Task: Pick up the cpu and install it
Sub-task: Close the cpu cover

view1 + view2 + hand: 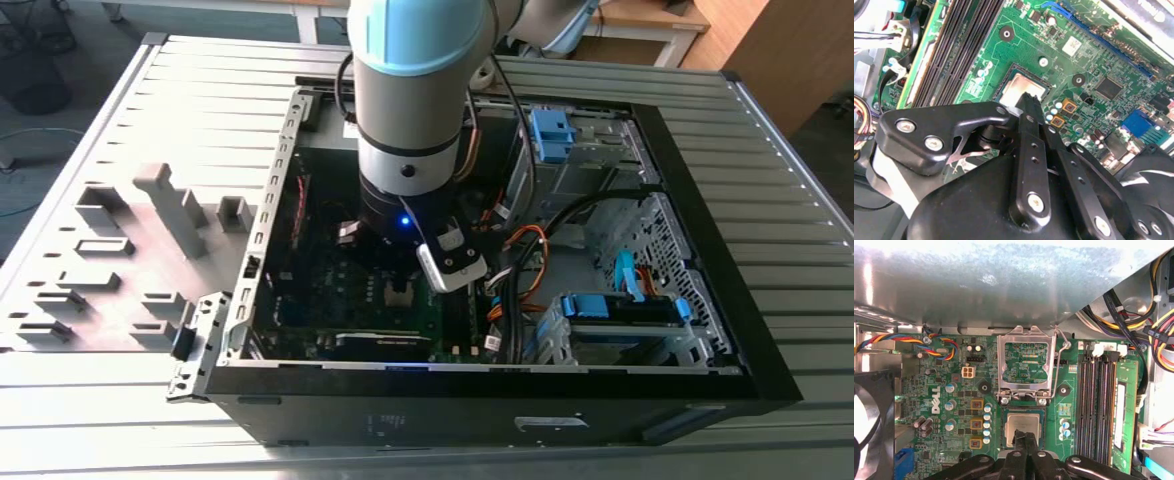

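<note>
Hand (1025, 438) hanging w/ fingers pinched narrow, tips at cpu (1019, 425) lying in socket, prob. seating it; frame (1002, 365) standing open.

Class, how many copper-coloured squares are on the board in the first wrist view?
3, lined beside the cpu: first square, middle square, last square by the gripper. Others may be hidden.

Room light's bright and uneven, so the worktop (120, 110) glares white at left in the exterior view. Inside the PC case (467, 398) it's pretty dim in the shadow of the arm (414, 100), just a blue LED (403, 221) glowing. First wrist view: the metal case wall (1004, 285) glares white and hazy. Second wrist view: the end effector (1029, 102) up close looks soft.
</note>
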You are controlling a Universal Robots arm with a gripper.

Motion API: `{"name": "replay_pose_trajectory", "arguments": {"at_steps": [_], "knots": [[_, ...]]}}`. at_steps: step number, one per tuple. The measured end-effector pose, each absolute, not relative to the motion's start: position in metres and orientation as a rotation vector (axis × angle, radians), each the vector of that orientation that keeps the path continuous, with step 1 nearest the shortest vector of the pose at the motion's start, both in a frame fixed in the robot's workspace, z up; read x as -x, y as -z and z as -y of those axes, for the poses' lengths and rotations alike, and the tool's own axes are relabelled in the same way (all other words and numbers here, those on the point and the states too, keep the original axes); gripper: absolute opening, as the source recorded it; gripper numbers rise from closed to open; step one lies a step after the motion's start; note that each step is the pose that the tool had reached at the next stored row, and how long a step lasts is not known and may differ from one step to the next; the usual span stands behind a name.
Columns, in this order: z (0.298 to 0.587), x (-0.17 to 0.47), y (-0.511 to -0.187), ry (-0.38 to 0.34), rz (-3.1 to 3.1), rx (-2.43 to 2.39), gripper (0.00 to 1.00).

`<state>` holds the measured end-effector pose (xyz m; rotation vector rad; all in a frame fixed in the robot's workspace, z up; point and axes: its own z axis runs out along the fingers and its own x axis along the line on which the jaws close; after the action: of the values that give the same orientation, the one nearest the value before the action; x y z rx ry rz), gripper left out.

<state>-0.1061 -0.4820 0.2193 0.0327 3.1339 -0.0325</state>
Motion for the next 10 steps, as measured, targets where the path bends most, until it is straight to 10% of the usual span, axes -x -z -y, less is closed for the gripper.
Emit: {"name": "replay_pose_trajectory", "arguments": {"at_steps": [10], "knots": [[0.482,0.106,-0.239,0.025,-3.134,0.004,0.11]]}}
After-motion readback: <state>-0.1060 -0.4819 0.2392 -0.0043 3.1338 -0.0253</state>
